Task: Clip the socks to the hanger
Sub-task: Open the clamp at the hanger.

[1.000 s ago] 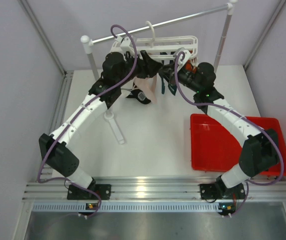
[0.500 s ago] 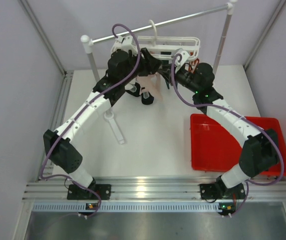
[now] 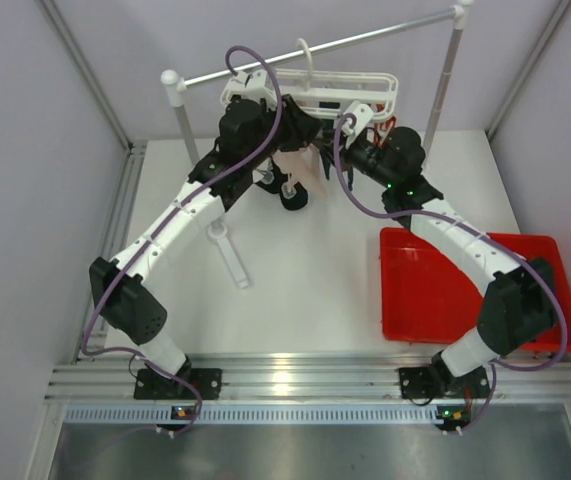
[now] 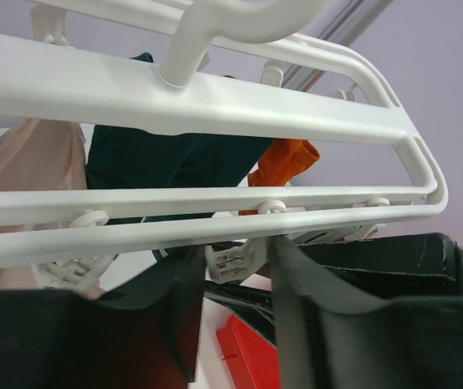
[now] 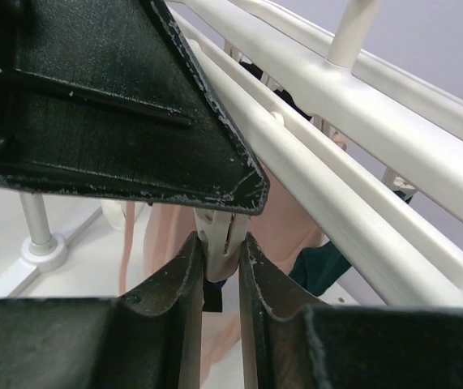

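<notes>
White table (image 3: 305, 280) runs back to the hanger (image 3: 380, 90), where the arms hide both sets of fingertips from above. Up close, the right gripper (image 5: 220, 243) pinches a white clip (image 5: 221, 228) under the frame. The left gripper (image 4: 235, 253) is spread beneath it, with the pink sock (image 4: 28, 162), teal sock (image 4: 158, 162) and orange sock (image 4: 284, 160) hanging beyond.

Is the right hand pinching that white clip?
Yes, shut on it. The right gripper's fingers press both sides of the clip under the hanger.

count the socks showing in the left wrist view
3: pale pink sock on the left, dark teal sock in the middle, orange sock right of it, behind the hanger rails. Others may be hidden.
</notes>
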Robot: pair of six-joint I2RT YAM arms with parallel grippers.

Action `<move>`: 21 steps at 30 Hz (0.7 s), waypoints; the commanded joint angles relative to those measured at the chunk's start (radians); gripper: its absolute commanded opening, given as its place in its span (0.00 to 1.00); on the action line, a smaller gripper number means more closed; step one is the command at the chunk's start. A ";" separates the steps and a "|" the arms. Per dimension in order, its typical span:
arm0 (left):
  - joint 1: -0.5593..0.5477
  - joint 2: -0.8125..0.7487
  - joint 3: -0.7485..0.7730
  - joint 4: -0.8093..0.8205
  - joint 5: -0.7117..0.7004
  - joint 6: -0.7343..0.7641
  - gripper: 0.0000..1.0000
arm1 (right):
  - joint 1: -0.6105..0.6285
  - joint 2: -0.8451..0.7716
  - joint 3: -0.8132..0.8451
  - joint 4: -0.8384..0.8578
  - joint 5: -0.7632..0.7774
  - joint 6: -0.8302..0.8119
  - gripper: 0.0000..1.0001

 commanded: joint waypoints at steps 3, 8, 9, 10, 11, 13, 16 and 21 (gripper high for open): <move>0.006 0.004 0.055 0.059 -0.037 -0.026 0.27 | 0.029 -0.039 0.009 -0.006 -0.027 -0.016 0.00; 0.007 0.001 0.049 0.056 -0.037 -0.019 0.02 | 0.023 -0.036 0.029 -0.049 -0.023 -0.009 0.13; 0.007 0.000 0.046 0.053 -0.036 -0.019 0.00 | 0.017 -0.038 0.030 -0.055 -0.026 -0.006 0.29; 0.007 0.000 0.045 0.053 -0.034 -0.017 0.00 | 0.012 -0.041 0.035 -0.075 -0.029 0.003 0.36; 0.007 0.001 0.045 0.052 -0.035 -0.016 0.00 | 0.001 -0.042 0.038 -0.087 -0.042 0.005 0.46; 0.009 0.001 0.045 0.052 -0.032 -0.014 0.00 | -0.014 -0.055 0.043 -0.124 -0.082 0.020 0.53; 0.012 0.004 0.043 0.056 -0.013 -0.009 0.00 | -0.064 -0.064 0.050 -0.152 -0.156 0.065 0.62; 0.015 0.006 0.040 0.067 0.029 -0.011 0.00 | -0.135 -0.059 0.070 -0.147 -0.274 0.115 0.63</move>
